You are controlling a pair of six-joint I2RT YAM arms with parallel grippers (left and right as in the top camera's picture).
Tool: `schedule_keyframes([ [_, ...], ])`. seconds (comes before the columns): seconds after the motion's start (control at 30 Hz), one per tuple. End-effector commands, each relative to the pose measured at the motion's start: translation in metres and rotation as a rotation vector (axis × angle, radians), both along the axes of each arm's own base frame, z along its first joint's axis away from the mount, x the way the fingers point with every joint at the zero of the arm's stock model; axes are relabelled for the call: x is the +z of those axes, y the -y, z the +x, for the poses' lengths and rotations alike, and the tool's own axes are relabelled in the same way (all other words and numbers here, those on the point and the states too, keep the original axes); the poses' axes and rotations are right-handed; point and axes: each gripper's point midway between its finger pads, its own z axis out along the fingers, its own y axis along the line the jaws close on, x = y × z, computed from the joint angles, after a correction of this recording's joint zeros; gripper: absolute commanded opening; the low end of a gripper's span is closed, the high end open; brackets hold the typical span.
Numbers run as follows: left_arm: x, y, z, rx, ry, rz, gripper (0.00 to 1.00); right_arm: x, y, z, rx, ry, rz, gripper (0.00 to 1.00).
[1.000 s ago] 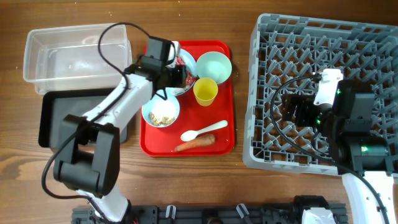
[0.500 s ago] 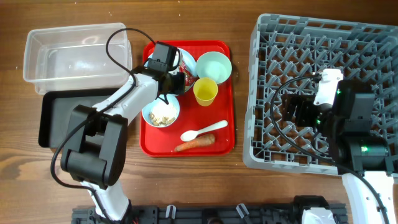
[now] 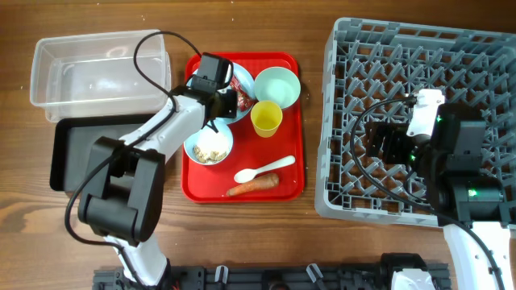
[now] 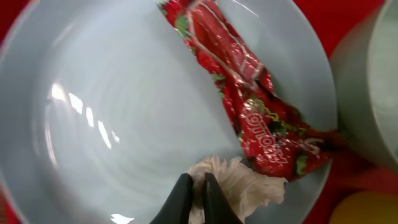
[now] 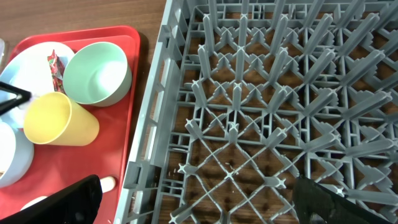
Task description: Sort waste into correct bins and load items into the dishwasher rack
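In the left wrist view my left gripper (image 4: 197, 186) is shut on the white scrap (image 4: 245, 186), which lies on the pale blue plate (image 4: 112, 124) beside the red wrapper (image 4: 249, 106). From overhead, the left gripper (image 3: 228, 101) sits over the plate (image 3: 241, 80) on the red tray (image 3: 193, 184). A mint bowl (image 3: 277, 84), a yellow cup (image 3: 266, 118), a bowl of crumbs (image 3: 208, 146), a white spoon (image 3: 262, 170) and a carrot (image 3: 252, 186) share the tray. My right gripper (image 3: 385, 141) hangs open above the grey dishwasher rack (image 3: 419, 56), holding nothing.
The clear bin (image 3: 97, 76) stands at the back left, with the black bin (image 3: 81, 153) in front of it. In the right wrist view the rack (image 5: 249, 93) fills the right side, and the mint bowl (image 5: 96, 71) and yellow cup (image 5: 59, 121) sit left of it.
My left gripper's jaws have closed onto the white scrap on the plate, after the arm shifted slightly over it. The right arm has not moved.
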Motion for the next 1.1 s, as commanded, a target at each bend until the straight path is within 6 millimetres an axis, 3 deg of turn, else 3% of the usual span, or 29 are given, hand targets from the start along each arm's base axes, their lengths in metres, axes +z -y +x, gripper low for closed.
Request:
schedule_keyframes([
  [0.0,0.067,-0.034,0.024,0.118,0.202,0.089,0.05,0.009,-0.002,0.003,-0.001,0.019,0.019,1.0],
  [0.1,0.114,-0.064,0.035,0.21,0.332,0.098,0.09,0.009,-0.001,0.003,-0.002,0.019,0.019,1.0],
  [0.23,0.153,-0.101,0.044,0.3,0.44,0.072,0.12,0.009,-0.001,0.003,-0.002,0.019,0.019,1.0],
  [0.3,0.16,-0.137,0.047,0.378,0.465,0.08,0.13,0.009,-0.001,0.002,-0.002,0.018,0.019,1.0],
  [0.43,0.145,-0.178,0.048,0.452,0.424,0.083,0.15,0.009,-0.002,0.002,-0.001,0.018,0.019,1.0],
  [0.47,0.137,-0.188,0.048,0.469,0.405,0.084,0.2,0.009,-0.002,0.002,-0.001,0.018,0.019,1.0],
  [0.5,0.131,-0.197,0.047,0.484,0.389,0.087,0.33,0.009,-0.002,0.002,-0.001,0.018,0.019,1.0],
  [0.53,0.127,-0.203,0.046,0.496,0.379,0.092,0.54,0.009,-0.001,0.002,-0.002,0.018,0.019,1.0],
  [0.6,0.123,-0.212,0.046,0.513,0.37,0.095,0.67,0.009,-0.002,0.002,-0.001,0.018,0.019,1.0],
  [0.67,0.125,-0.216,0.046,0.521,0.378,0.095,0.73,0.009,-0.001,0.002,-0.002,0.018,0.02,1.0],
  [0.9,0.126,-0.202,0.05,0.468,0.38,0.028,0.74,0.009,-0.002,0.002,-0.001,0.015,0.019,1.0],
  [0.97,0.126,-0.187,0.052,0.414,0.373,-0.039,0.73,0.009,-0.002,0.002,-0.001,0.015,0.019,1.0],
  [1.07,0.128,-0.145,0.054,0.272,0.35,-0.191,0.68,0.009,-0.002,0.002,-0.001,0.015,0.019,1.0],
])
